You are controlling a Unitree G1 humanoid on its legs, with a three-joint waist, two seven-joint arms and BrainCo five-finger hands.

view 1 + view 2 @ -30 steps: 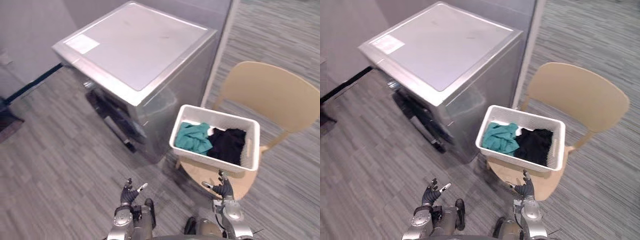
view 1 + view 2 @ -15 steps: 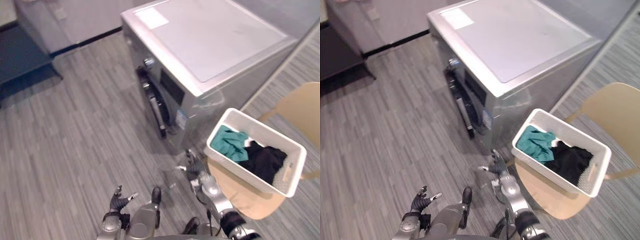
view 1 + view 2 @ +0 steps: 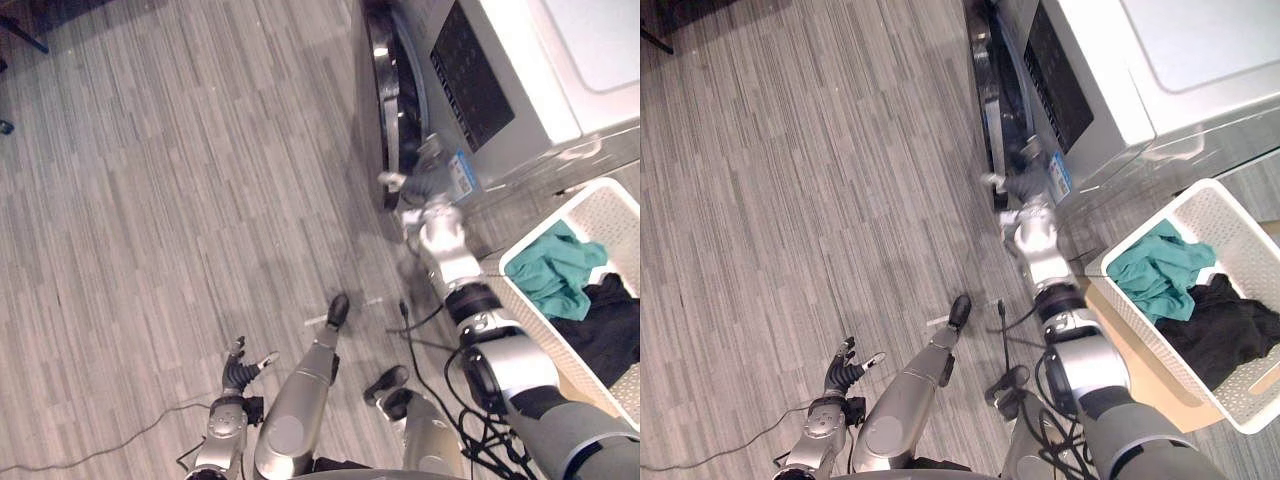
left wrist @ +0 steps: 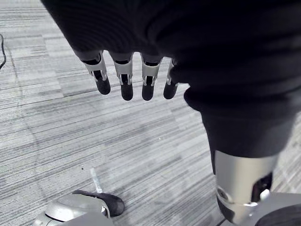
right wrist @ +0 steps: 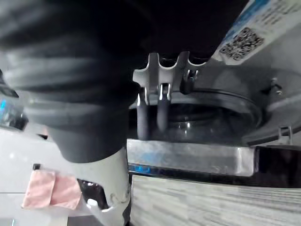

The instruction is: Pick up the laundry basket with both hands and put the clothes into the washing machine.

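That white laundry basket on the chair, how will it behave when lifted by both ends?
The laundry basket looks like thin perforated plastic, so probably light and slightly flexible. The teal cloth and black cloth lie loose inside, likely adding little weight, but may slide if it tilts.

You've got the white perforated laundry basket [image 3: 1232, 222] upright just beside the silver washing machine [image 3: 1180, 40]. A teal garment [image 3: 1150, 270] and a black garment [image 3: 1225, 330] lie crumpled inside, touching.
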